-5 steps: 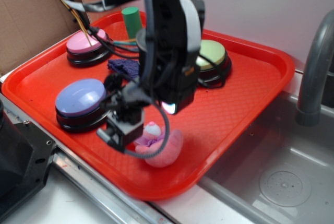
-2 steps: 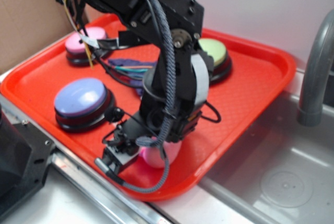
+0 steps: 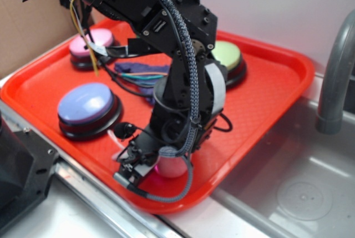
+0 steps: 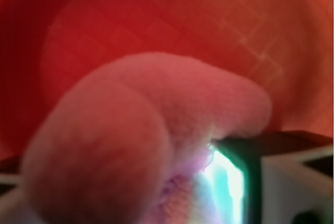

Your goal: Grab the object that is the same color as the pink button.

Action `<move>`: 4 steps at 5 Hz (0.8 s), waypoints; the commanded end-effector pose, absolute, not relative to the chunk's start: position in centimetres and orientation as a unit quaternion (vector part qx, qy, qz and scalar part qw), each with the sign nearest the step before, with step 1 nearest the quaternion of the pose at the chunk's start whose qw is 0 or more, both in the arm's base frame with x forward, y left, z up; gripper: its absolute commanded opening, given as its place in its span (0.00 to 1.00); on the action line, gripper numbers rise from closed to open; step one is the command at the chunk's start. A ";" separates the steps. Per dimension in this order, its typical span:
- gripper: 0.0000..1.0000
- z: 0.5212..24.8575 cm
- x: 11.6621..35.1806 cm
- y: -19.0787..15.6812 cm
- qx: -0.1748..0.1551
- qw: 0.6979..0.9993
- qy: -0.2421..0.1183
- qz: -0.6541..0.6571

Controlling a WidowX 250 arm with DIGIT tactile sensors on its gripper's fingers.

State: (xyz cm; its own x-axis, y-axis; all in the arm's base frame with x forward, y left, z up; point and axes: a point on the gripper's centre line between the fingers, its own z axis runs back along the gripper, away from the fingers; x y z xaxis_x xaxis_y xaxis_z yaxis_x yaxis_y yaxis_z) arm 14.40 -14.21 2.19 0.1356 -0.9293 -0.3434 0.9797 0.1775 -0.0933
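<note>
1. The pink toy [image 3: 169,167] lies on the red tray [image 3: 272,82] near its front edge.
2. The claw [image 3: 145,163] is down over the toy; the arm hides the fingers, so I cannot tell its grip.
3. Up close the toy [image 4: 135,145] is a blur.

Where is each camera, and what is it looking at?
Exterior: sits off the robot, above the tray's near corner, looking down at the red tray, three buttons, the sink and the black arm bent over the pink toy.
Wrist: rides on the arm, looking past its jaws at the toy, very close and blurry.
Both show the toy and the tray.
</note>
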 end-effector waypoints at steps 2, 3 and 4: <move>0.00 15.1 12.9 -7.9 0.053 0.938 -0.050 -0.338; 0.00 19.3 14.8 -5.3 0.011 0.976 -0.040 -0.216; 0.00 21.5 15.3 -5.7 0.020 0.995 -0.043 -0.092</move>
State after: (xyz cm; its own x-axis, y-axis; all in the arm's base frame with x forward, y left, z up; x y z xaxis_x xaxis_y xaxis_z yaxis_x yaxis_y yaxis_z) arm 17.22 -3.97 21.31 0.9784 -0.2025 0.0407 0.2010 0.9788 0.0390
